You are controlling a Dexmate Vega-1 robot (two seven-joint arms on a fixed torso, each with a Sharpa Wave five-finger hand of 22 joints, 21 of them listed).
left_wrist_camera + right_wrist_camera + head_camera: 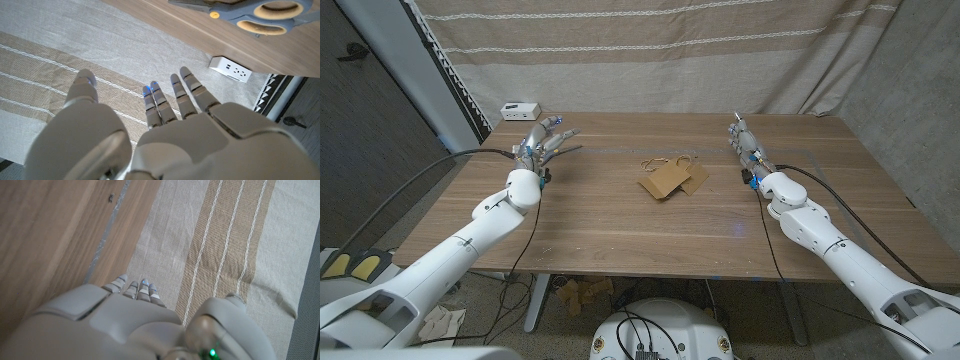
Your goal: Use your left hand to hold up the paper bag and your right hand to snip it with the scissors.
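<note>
- Striped beige curtain (650, 55) hangs behind a wooden table (620, 220) that fills the middle of the head view; the same cloth shows beyond the fingers in both wrist views.
- A small brown paper bag (667, 180) lies flat near the middle of the table, a little towards the far edge, its string handles spread on the wood on the far side of it.
- The left hand (542, 143) is at the table's far left corner, well apart from the bag. Its fingers (170, 100) reach out straight and spread, with nothing between them, as the left wrist view shows.
- Scissors (260, 11) with grey handles and yellowish-lined loops lie on the table just beside the left hand; in the head view their dark blades (565, 152) point from that hand towards the middle of the table. The hand does not touch them.
- The right hand (744, 145) hovers above the far right part of the table, near the bag's right side but not touching it, and well apart from the scissors across the table.
- In the right wrist view the right hand's fingers (134, 289) lie close together, pointing out over the table's edge, and hold nothing.
- A small white box with sockets (519, 109) sits at the table's far left corner, just behind the left hand.
- Scraps of brown paper (582, 292) lie on the floor under the table's near edge.
</note>
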